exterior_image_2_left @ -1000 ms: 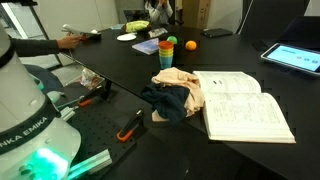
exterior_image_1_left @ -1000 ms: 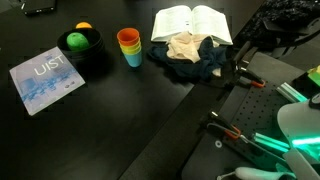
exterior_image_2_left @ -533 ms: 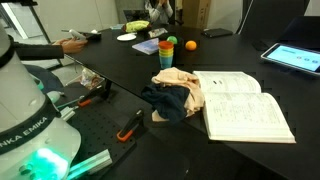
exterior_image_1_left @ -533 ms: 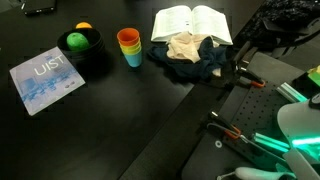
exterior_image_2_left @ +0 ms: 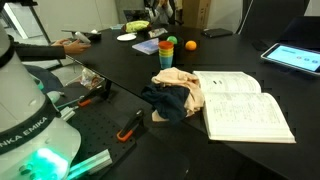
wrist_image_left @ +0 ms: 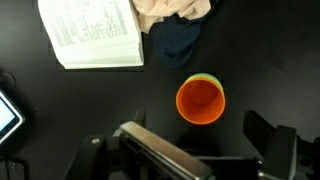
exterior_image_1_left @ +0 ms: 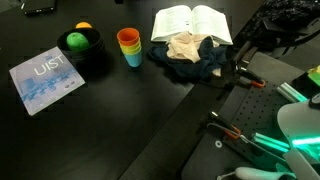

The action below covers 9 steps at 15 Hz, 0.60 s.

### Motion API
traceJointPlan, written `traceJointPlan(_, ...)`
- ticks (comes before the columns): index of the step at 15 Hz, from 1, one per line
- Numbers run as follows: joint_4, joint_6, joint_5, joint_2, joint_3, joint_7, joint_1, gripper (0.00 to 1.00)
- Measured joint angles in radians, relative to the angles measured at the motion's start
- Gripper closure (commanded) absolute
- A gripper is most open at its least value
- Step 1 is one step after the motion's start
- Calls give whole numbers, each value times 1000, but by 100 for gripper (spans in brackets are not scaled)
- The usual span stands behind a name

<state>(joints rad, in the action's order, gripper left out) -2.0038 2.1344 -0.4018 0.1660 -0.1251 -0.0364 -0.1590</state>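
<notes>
In the wrist view my gripper is open and empty, with its two fingers at the bottom of the picture. It hovers above a stack of cups with an orange one on top, standing upright on the black table. The stack lies just ahead of the gap between the fingers. The cups also show in both exterior views. The gripper itself is out of frame in the first exterior view.
An open book lies beside a heap of beige and dark blue cloth. A black bowl with a green fruit, an orange one beside it, a blue booklet and a tablet lie on the table.
</notes>
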Motion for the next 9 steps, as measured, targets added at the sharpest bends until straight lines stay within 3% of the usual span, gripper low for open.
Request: traceJointPlan(9, 88, -109, 54, 79, -2, -5, -2, 0)
